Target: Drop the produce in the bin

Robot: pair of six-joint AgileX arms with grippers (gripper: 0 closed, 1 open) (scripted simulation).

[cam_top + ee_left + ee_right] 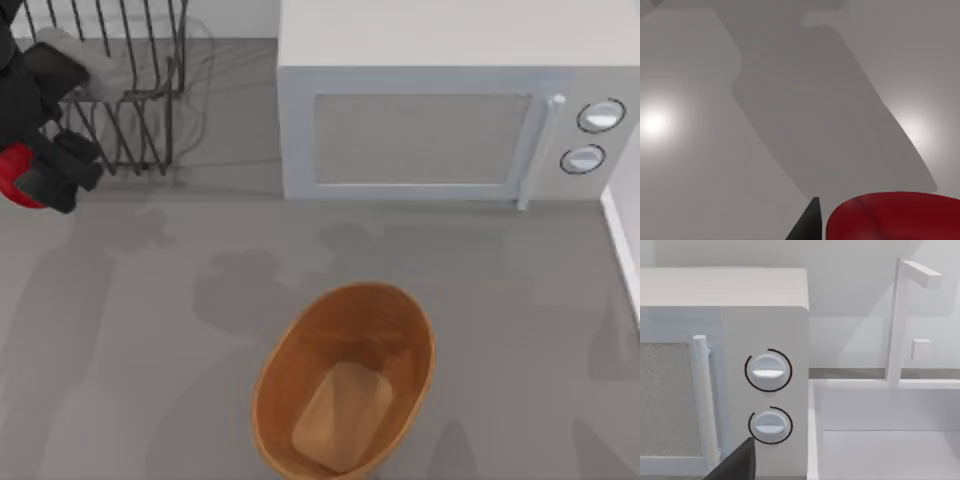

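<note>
Between our left gripper (40,175) at the table's left edge and the bin (345,385) we see bare grey table (150,330). The wire rack (130,90) stands just behind the gripper, and the microwave (440,120) blocks the back right.

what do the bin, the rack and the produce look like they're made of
The bin: apparently wood, with brown, finely ribbed walls and a lighter flat bottom. The rack: thin black bars, probably metal wire. The produce, at the left gripper: glossy deep red, smooth skin; its kind is unclear.
</note>
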